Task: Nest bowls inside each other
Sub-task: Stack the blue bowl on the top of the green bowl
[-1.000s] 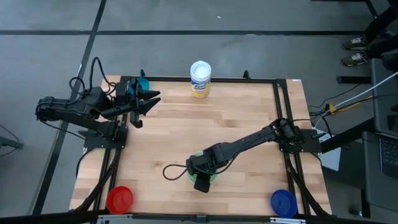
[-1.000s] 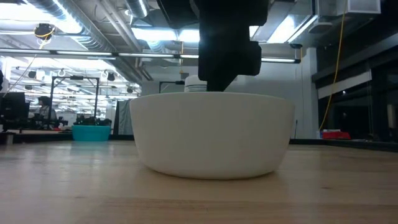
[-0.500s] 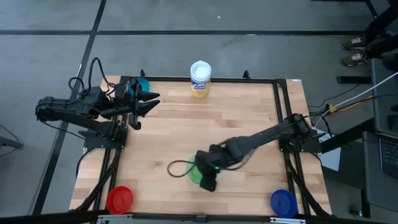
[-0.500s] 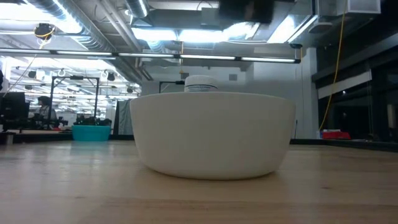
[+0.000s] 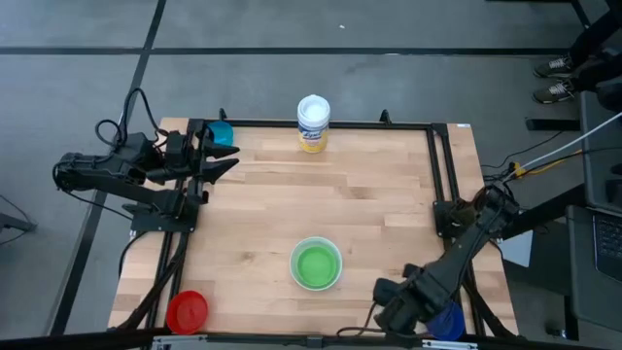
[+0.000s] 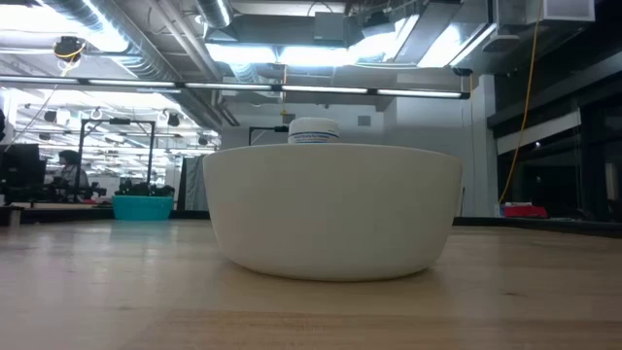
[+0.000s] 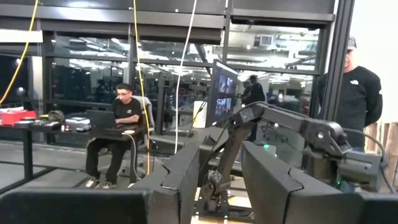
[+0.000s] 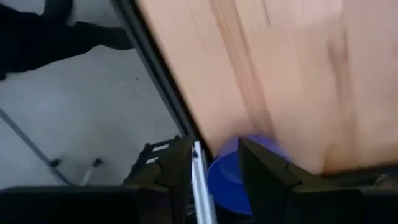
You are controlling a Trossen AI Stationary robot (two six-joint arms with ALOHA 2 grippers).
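Observation:
A white bowl stands near the table's middle front with a green bowl resting inside it; in the low view only the white bowl shows. A red bowl sits at the near left corner. A dark blue bowl sits at the near right corner. A teal bowl sits at the far left. My right gripper hangs open above the near right corner, pointing down; the blue bowl shows below, between its fingers. My left gripper stands open and raised at the far left, beside the teal bowl.
A white-and-yellow canister stands at the far edge, middle. Black frame rails run along the table's sides. Bare wood lies between the bowls. Beyond the table, the left wrist view shows a seated person and a standing person.
My right gripper has risen from over the white bowl and swung fast toward the table's near right corner, turning as it went. It has gone out of the low view. The green bowl stays inside the white bowl.

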